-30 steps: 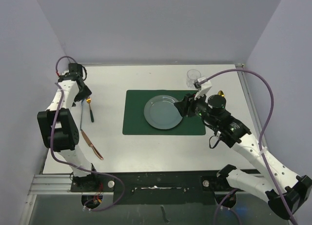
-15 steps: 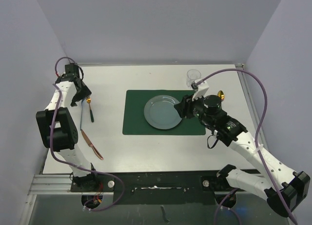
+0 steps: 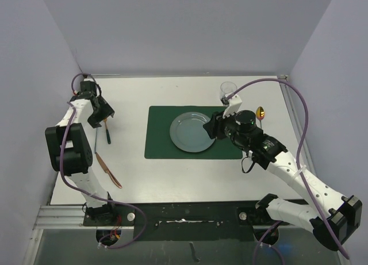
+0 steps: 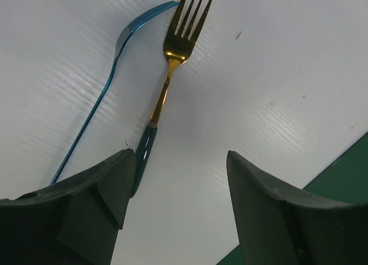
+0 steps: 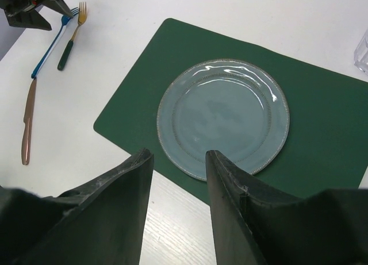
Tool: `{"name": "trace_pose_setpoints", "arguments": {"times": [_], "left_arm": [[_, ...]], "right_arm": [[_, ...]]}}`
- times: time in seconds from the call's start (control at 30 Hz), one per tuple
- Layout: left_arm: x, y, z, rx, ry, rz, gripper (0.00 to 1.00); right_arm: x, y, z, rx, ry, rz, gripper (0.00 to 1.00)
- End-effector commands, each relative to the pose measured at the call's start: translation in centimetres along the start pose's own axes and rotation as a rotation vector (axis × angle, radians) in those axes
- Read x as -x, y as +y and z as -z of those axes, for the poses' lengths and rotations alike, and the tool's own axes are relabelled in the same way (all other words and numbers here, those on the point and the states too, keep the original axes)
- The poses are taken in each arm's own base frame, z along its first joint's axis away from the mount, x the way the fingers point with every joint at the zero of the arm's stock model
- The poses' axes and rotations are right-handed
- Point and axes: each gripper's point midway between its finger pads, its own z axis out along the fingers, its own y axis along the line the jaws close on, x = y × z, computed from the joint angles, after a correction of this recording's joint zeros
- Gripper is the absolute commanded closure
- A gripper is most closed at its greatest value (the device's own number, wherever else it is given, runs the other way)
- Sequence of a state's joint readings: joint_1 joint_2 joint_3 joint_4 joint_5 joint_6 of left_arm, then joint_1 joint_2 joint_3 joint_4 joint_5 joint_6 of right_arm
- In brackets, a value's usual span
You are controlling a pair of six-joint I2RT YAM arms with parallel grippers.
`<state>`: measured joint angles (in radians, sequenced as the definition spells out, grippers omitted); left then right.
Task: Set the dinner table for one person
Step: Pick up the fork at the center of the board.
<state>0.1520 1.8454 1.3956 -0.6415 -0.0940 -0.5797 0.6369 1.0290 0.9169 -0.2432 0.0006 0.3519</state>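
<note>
Top external view: notes dinner table (image 3: 190, 173) spanning the whole workspace, with green placemat (image 3: 158, 144) at centre and blue-grey plate (image 3: 191, 132) on it. Finds left gripper (image 4: 181, 161) open and empty, hanging over heads of gold fork (image 4: 167, 87) and blue fork (image 4: 92, 121) near table's left edge. Finds right gripper (image 5: 178, 156) open, gripping nothing, at plate's right rim. Records knife (image 3: 107, 170), glass (image 3: 227, 91) and spoon (image 3: 260, 111) on table.
</note>
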Motion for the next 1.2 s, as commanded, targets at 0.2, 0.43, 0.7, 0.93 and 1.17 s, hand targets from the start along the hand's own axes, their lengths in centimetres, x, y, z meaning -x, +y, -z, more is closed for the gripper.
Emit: {"name": "trace_pose_setpoints", "arguments": {"times": [0.2,0.43,0.7,0.93,1.17], "left_arm": [[0.8,2.0,-1.0,0.125,-0.072,-0.017,0.37],[1.0,3.8,-1.7,0.237,-0.092,-0.027,0.37],[0.6,4.8,-3.1,0.302,-0.074,-0.037,0.37],[1.5,6.0,-2.6,0.369,-0.131,-0.016,0.37],[1.7,7.2,-2.3,0.432,-0.159,-0.006,0.4]], "right_arm": [[2.6,0.7,-0.1,0.009,-0.06,0.003,0.58],[2.7,0.7,0.2,0.005,-0.066,-0.003,0.58],[2.4,0.8,-0.2,0.018,-0.071,0.001,0.58],[1.5,0.1,-0.8,-0.006,-0.061,0.023,0.58],[0.8,-0.6,-1.6,-0.034,-0.052,0.047,0.57]]}}
